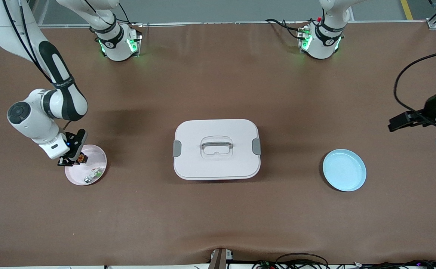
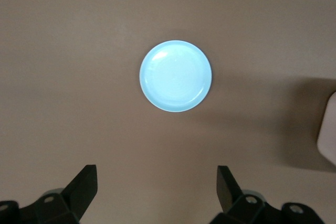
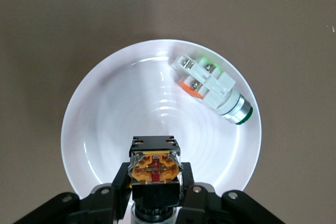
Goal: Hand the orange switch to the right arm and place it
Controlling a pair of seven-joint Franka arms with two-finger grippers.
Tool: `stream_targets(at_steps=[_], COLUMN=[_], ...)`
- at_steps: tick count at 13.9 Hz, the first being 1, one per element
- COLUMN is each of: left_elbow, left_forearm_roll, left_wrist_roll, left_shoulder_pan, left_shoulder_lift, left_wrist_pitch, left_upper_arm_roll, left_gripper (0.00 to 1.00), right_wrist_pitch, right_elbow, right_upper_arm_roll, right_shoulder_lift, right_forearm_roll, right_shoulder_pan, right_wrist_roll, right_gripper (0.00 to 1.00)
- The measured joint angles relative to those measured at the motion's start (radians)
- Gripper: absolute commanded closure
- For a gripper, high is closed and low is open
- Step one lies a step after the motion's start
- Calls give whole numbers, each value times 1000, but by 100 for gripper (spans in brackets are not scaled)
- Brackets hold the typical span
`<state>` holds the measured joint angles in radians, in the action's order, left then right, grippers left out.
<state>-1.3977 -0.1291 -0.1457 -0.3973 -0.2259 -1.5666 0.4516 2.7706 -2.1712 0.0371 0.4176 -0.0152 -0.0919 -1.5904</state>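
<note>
Low, right claw (image 1: 76, 160) grips orange switch (image 3: 155, 164).

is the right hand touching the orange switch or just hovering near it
Touching. In the right wrist view the right hand has its fingers pressed against both sides of the orange switch, gripping it over the pink plate.

Right tool (image 3: 156, 182) clamped shut – left tool (image 2: 157, 195) wide open
</note>
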Motion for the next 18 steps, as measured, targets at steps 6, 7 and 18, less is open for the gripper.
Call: stream_targets(at_steps=[6, 7, 18], left_elbow=[0, 0, -34], left_forearm_roll=[0, 0, 44], left_wrist_roll=[151, 151, 151], left_shoulder_pan=[-104, -103, 357], left_shoulder_lift=[1, 1, 56], left_wrist_pitch=[-2, -4, -19], left_upper_arm_roll=[0, 1, -473], left_gripper=[0, 0, 0], right_wrist_pitch=[75, 78, 79], right_elbow=[-16, -16, -7], right_upper_arm_roll=[0, 0, -1], right_shoulder_lift=[46, 47, 67], right_forearm_roll=[48, 52, 55], right_shoulder_pan=[0, 0, -9], right_wrist_roll=[-7, -7, -3], right_gripper=[100, 100, 0])
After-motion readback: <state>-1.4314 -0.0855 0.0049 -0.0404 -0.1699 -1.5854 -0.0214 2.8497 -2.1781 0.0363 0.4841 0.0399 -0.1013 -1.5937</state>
